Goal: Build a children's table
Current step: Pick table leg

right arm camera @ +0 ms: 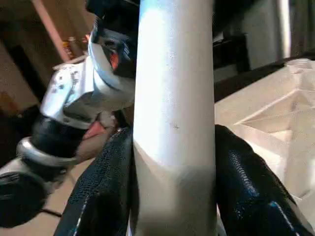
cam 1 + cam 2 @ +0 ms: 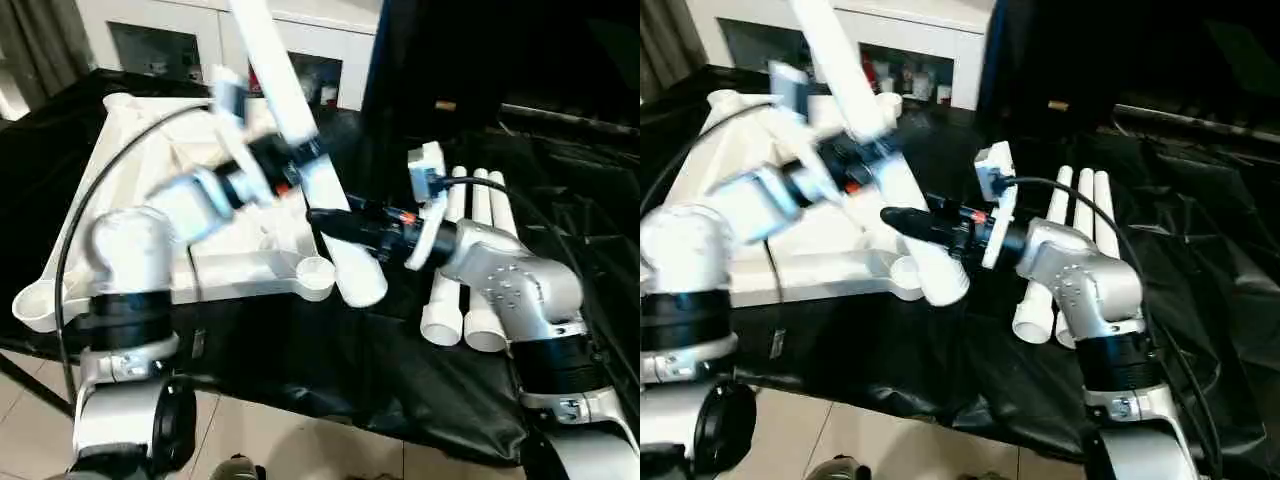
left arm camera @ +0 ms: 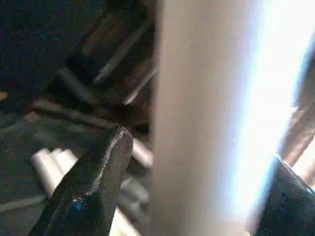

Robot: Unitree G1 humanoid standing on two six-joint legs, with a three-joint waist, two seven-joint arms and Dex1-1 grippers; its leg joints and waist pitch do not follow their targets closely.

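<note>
The children's table top (image 2: 245,268) lies upside down on a black cloth, ribbed underside up, with a round socket (image 2: 316,272) at its near right corner. One white leg (image 2: 272,60) stands tilted above it. Its wide lower end (image 2: 362,286) hangs just beside that socket. My right gripper (image 2: 325,218) is shut on the leg low down, both fingers (image 1: 106,187) pressed to its sides. Higher up, my left gripper (image 2: 300,155) is open around the same leg (image 3: 206,123), with a gap showing between one finger (image 3: 98,182) and the leg. Three more legs (image 2: 470,260) lie side by side on the cloth to the right.
The black cloth (image 2: 330,360) covers the work surface and drops off at the near edge to a tiled floor (image 2: 30,420). A white cabinet with glass doors (image 2: 330,50) stands behind the table top. A black cable (image 2: 85,210) loops over my left forearm.
</note>
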